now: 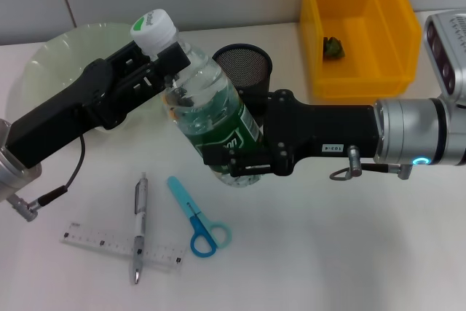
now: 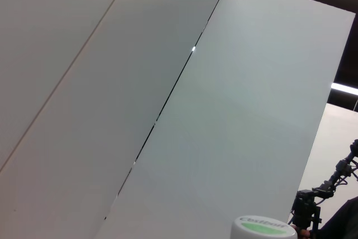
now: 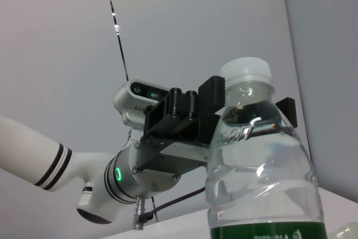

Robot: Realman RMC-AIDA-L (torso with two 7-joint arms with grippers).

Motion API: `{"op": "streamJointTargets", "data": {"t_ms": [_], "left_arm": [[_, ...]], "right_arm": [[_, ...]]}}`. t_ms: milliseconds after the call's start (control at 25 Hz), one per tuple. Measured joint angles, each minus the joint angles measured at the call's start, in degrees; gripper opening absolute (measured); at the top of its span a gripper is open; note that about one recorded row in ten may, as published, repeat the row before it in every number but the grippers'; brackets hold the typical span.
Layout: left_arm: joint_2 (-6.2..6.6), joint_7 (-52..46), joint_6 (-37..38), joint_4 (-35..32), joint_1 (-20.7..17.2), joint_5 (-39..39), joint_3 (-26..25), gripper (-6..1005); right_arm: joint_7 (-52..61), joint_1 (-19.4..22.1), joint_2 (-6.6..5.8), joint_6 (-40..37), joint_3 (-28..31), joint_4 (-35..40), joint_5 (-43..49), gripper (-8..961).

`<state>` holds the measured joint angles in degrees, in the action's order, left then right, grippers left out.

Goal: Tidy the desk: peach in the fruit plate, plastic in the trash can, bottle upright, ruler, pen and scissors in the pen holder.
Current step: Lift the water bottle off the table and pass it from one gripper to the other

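White desk, grey wall behind. Bottle [image 1: 211, 118] is held tilted above the desk, just in front of the mesh pen holder [image 1: 244, 67]: left gripper [image 1: 166, 63] is open around the neck, right gripper [image 1: 237, 162] clamps the base. Risk: uneven release tips it onto the holder or the scissors [image 1: 195, 218] below.

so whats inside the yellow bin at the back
One small dark green crumpled object lies on the floor of the yellow plastic bin, near its left wall. The front wall hides the floor's nearest strip.
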<state>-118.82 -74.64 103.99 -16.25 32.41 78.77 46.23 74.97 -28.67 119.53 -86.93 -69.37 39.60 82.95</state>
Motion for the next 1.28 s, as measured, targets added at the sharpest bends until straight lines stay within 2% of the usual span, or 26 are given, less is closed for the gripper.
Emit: {"op": "streamJointTargets", "data": {"t_ms": [1040,1200,1280], "left_arm": [[0.00,0.29,0.17,-0.01,-0.30,-0.04,-0.34,629],[0.02,0.29,0.17,-0.01,-0.33,-0.08,-0.36,487],[0.05,0.29,0.16,-0.01,-0.33,-0.09,-0.31,471]], "right_arm": [[-0.01,-0.07,-0.09,0.01,-0.07,-0.94,0.01,808],[-0.01,-0.07,-0.09,0.01,-0.12,-0.94,0.01,809],[-0.01,-0.07,-0.09,0.00,-0.13,-0.94,0.01,810]]}}
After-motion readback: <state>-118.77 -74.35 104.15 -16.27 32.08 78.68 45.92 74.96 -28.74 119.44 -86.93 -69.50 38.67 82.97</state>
